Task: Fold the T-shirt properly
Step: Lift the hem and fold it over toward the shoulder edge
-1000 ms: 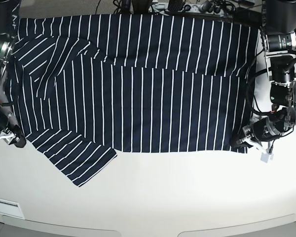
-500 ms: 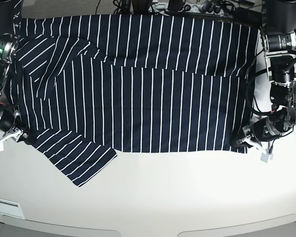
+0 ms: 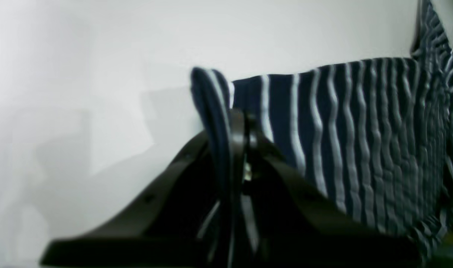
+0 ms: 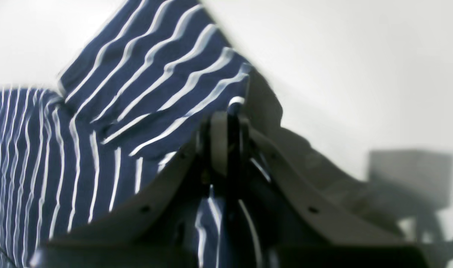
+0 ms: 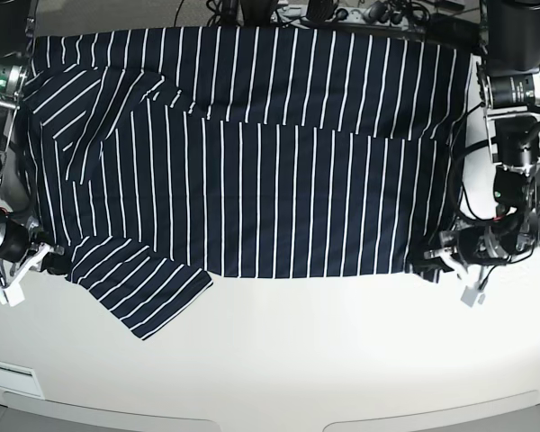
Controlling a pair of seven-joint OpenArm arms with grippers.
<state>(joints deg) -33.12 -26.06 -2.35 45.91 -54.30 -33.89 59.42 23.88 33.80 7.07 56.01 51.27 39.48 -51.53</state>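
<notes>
in my left wrist view, my left pincer (image 3: 235, 123) is squeezed together on a fold of the t-shirt (image 3: 360, 126). the dark striped cloth stands up in a little hump between my two black fingers (image 3: 196, 156). the rest of the shirt lies flat to the right of the pincer, on the white table (image 3: 100, 56). the table is bare on the left side of the pincer.

in my right wrist view, my right pincer (image 4: 228, 123) is pinched together on the edge of the t-shirt (image 4: 137, 74). a bit of striped cloth pokes out at the tip, and more cloth runs down between my fingers (image 4: 167, 175). a sleeve with slanted stripes spreads up and to the left of the pincer. the white table (image 4: 360, 56) is on the right of the pincer.

in the base view, the t-shirt (image 5: 252, 153) is spread wide across the table (image 5: 297, 351), with its top half folded down over itself. my left pincer (image 5: 435, 258) sits at the shirt's lower corner on the right side of the picture, touching the cloth. my right pincer (image 5: 52, 256) sits at the lower corner on the left side of the picture, touching the shirt just where the sleeve sticks out.
</notes>
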